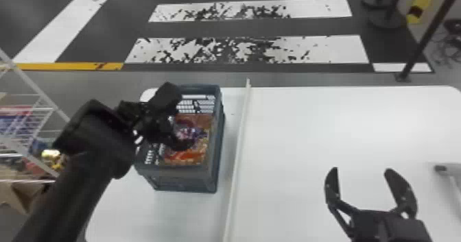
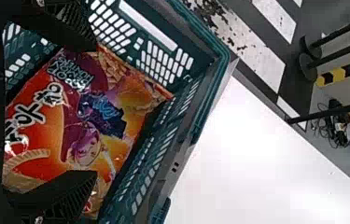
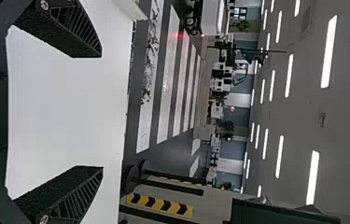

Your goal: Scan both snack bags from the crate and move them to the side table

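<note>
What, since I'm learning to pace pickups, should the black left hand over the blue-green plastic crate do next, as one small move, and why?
Probably ease the left hand slightly deeper toward the orange-and-red printed snack bag before closing: its two flat fingers are open, the bag's face shows between them, and the bag lies inside the crate.

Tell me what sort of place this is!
Probably a big indoor hall where robots practise shop jobs: ceiling lights overhead, crosswalk stripes on the floor, and a plastic crate holding a snack bag.
</note>
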